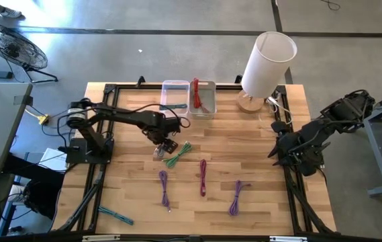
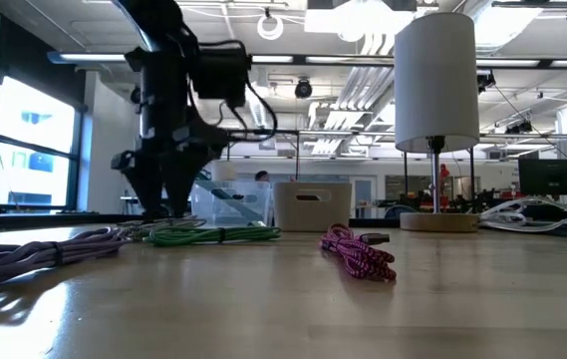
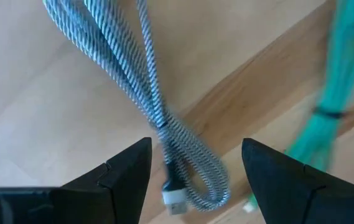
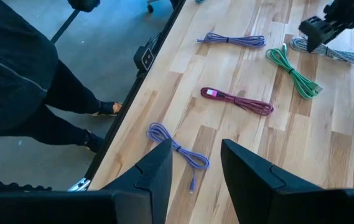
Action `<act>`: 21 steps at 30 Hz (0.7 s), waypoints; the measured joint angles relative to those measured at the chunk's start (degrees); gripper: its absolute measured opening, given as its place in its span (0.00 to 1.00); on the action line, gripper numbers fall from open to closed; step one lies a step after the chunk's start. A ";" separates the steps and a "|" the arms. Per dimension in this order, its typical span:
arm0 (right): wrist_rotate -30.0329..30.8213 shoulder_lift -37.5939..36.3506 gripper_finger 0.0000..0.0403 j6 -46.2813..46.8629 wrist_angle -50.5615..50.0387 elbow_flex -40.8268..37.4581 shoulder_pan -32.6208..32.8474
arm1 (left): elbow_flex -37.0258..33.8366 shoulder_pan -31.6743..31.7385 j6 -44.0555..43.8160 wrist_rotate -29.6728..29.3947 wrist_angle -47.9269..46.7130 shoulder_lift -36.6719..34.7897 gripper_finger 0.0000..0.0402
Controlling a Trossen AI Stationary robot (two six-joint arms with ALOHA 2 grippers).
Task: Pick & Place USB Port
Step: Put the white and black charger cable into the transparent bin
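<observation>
A grey-and-white striped USB cable (image 3: 142, 81) lies bundled on the wooden table, its plug end (image 3: 175, 200) between my left gripper's fingers. My left gripper (image 3: 195, 146) points down just above it, open, one finger on either side and neither touching. In the high view this gripper (image 1: 166, 146) is at the table's middle left, beside a green cable (image 1: 177, 154). A grey bin (image 1: 177, 86) at the far edge holds a red cable (image 1: 197, 95). My right gripper (image 4: 195, 149) hangs open and empty high over the table's right edge (image 1: 278, 153).
Two purple cables (image 1: 164, 188) (image 1: 236, 196) and a magenta one (image 1: 203, 176) lie toward the near edge, and a teal one (image 1: 115, 215) at the near left. A white lamp (image 1: 264, 64) stands far right. A person in dark clothes (image 4: 15, 74) stands beside the table.
</observation>
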 joint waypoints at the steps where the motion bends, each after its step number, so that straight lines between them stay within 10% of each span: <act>1: 0.00 0.02 0.32 0.00 0.00 0.00 0.00 | -0.04 0.00 -0.01 0.16 -0.26 1.05 0.61; 11: -0.60 0.04 0.32 0.61 0.07 0.00 0.00 | 0.26 0.00 7.03 0.72 -1.60 6.81 0.58; 18: -0.63 0.04 0.32 0.93 0.02 0.00 0.00 | 0.05 0.01 12.11 0.06 -2.95 7.17 0.10; 21: -0.63 0.04 0.32 1.03 -0.02 0.00 0.00 | 0.11 -0.70 12.52 0.37 -3.31 7.20 0.06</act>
